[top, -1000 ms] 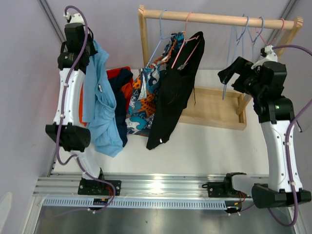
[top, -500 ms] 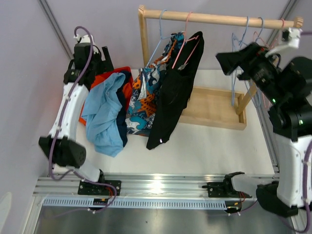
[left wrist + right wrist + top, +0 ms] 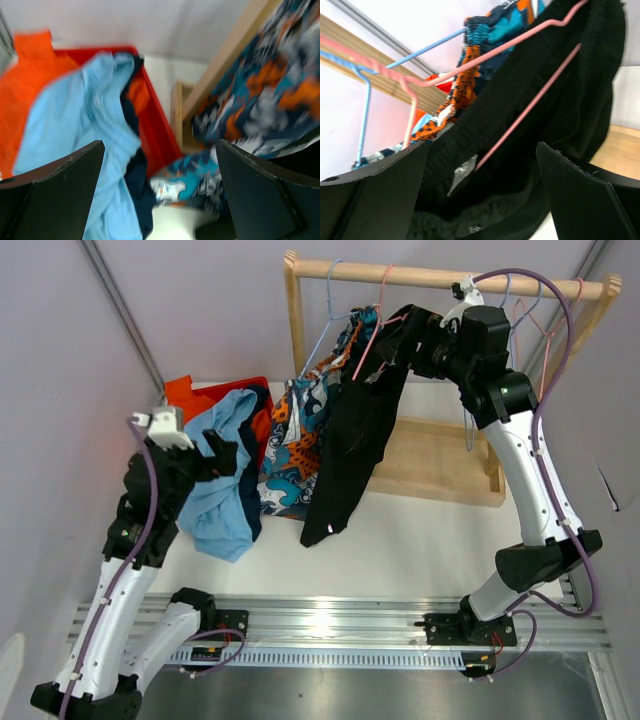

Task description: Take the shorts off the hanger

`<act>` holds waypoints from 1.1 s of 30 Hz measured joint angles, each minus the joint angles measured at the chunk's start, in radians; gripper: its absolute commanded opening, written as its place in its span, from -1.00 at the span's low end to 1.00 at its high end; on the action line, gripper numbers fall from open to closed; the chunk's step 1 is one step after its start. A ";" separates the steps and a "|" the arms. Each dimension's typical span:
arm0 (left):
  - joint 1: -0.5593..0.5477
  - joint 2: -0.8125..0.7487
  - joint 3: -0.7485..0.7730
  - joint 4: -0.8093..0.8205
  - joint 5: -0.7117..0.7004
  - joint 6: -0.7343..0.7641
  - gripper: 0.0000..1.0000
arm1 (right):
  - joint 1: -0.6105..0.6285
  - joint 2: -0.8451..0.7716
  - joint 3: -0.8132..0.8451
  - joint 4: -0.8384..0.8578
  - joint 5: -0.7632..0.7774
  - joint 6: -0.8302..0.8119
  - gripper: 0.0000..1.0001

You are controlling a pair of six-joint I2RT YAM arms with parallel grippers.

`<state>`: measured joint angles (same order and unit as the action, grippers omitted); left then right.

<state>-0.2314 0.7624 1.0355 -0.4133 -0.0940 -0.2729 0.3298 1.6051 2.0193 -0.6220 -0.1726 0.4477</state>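
The black shorts point(image 3: 350, 440) hang from a pink hanger point(image 3: 372, 335) near the middle of the top view, draped long and slanting down towards the white table point(image 3: 430, 540). Just to their left and touching them, the patterned shorts point(image 3: 295, 445) hang from a blue hanger point(image 3: 322, 335). Both hooks sit on the wooden rail point(image 3: 440, 278) along the upper edge of the frame, and a few more hangers point(image 3: 515, 300) hang at its right end.

My right gripper point(image 3: 412, 338) is up by the waistband of the black shorts, right of centre near the top. It is black against black there, so from above I cannot say whether it touches the cloth. On the right wrist view its fingers point(image 3: 375, 190) stand wide apart at the lower corners. The black cloth and the pink wire fill the view beyond them, and I see nothing pinched between them.

At the left of the top view, the light blue shorts point(image 3: 215, 490) lie in a heap over the navy shorts point(image 3: 250, 515). The orange shorts point(image 3: 188, 392) lie behind them towards the upper left, and the heap spills over a red bin point(image 3: 157, 137).

My left gripper point(image 3: 222, 455) hangs over the light blue cloth. On its wrist view the fingers point(image 3: 55, 190) are spread wide and hold nothing.
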 measured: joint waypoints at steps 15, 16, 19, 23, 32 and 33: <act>-0.074 -0.082 -0.198 -0.026 0.004 0.003 0.98 | 0.086 0.050 0.037 0.091 0.037 0.050 0.89; -0.074 -0.082 -0.198 -0.025 0.004 0.003 0.98 | 0.092 0.067 0.053 0.091 0.040 0.051 0.84; -0.074 -0.083 -0.198 -0.022 0.004 0.004 0.98 | 0.106 0.125 0.117 0.090 0.045 0.053 0.57; -0.074 -0.083 -0.198 -0.022 0.003 0.010 0.98 | 0.119 0.183 0.189 0.091 0.046 0.054 -0.27; -0.074 -0.105 -0.198 -0.014 0.006 0.012 0.96 | 0.127 0.188 0.203 0.056 0.101 0.091 -1.00; -0.077 -0.109 -0.198 -0.012 0.013 0.011 0.98 | 0.127 0.182 0.200 0.054 0.106 0.091 -1.00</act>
<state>-0.3080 0.6529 0.8371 -0.4252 -0.0814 -0.2615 0.4572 1.7874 2.2189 -0.5682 -0.0666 0.5385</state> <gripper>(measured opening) 0.983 0.044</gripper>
